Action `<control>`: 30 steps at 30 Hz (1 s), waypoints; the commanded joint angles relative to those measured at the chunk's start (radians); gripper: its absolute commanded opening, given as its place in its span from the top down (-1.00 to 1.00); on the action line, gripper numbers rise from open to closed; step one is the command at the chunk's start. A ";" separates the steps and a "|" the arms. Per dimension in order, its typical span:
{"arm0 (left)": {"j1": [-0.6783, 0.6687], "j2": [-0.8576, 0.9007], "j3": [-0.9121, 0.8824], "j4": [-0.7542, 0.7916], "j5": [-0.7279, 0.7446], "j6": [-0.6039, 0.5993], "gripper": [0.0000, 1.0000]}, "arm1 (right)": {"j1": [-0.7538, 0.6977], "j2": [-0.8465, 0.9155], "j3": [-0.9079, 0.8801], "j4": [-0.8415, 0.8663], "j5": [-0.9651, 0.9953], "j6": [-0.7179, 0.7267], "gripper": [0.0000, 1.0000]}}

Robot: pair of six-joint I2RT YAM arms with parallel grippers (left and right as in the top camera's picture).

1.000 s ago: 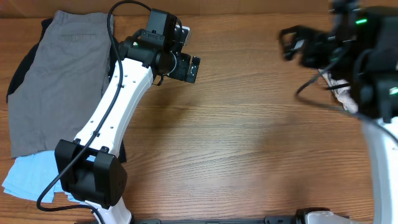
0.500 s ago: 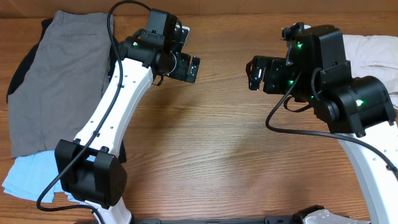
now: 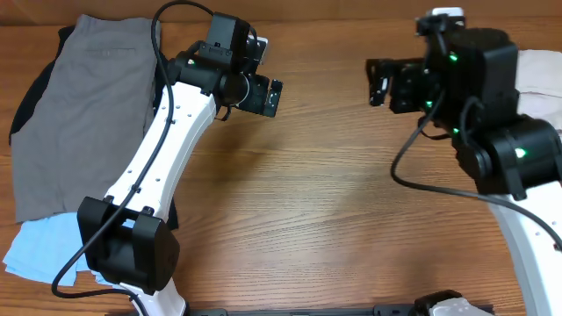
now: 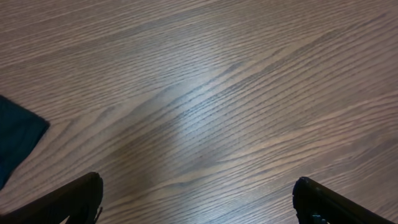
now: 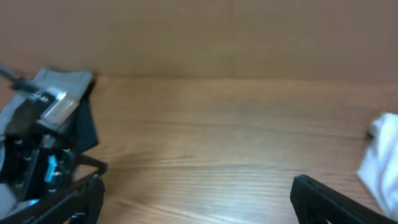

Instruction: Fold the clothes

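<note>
On wood table [image 3: 334, 202], grey shorts [image 3: 79, 123] were spread at left side, well apart from left gripper [image 3: 274, 96], fingers held wide apart, nothing gripped. Beige shorts [image 3: 537, 75] were spotted at far right edge, behind right gripper [image 3: 378, 81], also parted, empty. Light-blue shorts [image 3: 39, 250] were seen under grey ones.

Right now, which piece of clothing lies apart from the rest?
The beige shorts, alone at the far right; the grey shorts, blue shorts and black garment overlap in a pile at the left.
</note>
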 commanded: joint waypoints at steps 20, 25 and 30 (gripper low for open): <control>0.000 0.013 0.009 0.001 -0.010 0.000 -1.00 | -0.264 -0.936 -1.205 0.657 -0.105 -0.019 -1.00; 0.000 0.013 0.009 0.001 -0.010 0.000 -1.00 | -0.264 -1.084 -1.371 0.750 -0.127 -0.019 -1.00; 0.000 0.013 0.009 0.001 -0.010 0.000 -1.00 | -0.264 -1.209 -1.473 0.749 -0.134 -0.019 -1.00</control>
